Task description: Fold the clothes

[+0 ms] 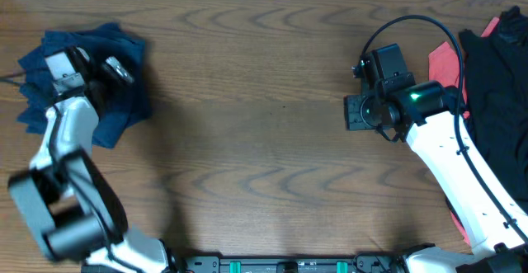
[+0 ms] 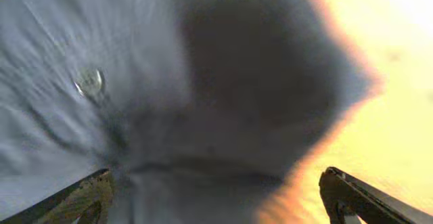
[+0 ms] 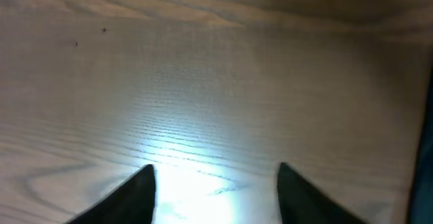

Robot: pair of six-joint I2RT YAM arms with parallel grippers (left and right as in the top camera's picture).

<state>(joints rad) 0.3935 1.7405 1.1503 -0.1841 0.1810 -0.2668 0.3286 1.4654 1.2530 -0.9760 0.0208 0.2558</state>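
Note:
A crumpled dark navy-blue garment (image 1: 124, 100) lies at the far left of the wooden table. My left gripper (image 1: 92, 67) hovers over it, open, with nothing between its fingers. In the left wrist view the blurred navy fabric (image 2: 203, 82) fills the frame between the spread fingers (image 2: 216, 190). A black garment (image 1: 503, 75) and a coral-red garment (image 1: 445, 63) lie heaped at the far right. My right gripper (image 1: 356, 112) is open and empty over bare table (image 3: 216, 82), left of that heap; its fingers (image 3: 216, 183) stand apart.
The wooden table (image 1: 264, 141) spans the view. A black cable loops above the right arm (image 1: 412, 25). The right arm's white link (image 1: 462, 174) runs to the lower right corner.

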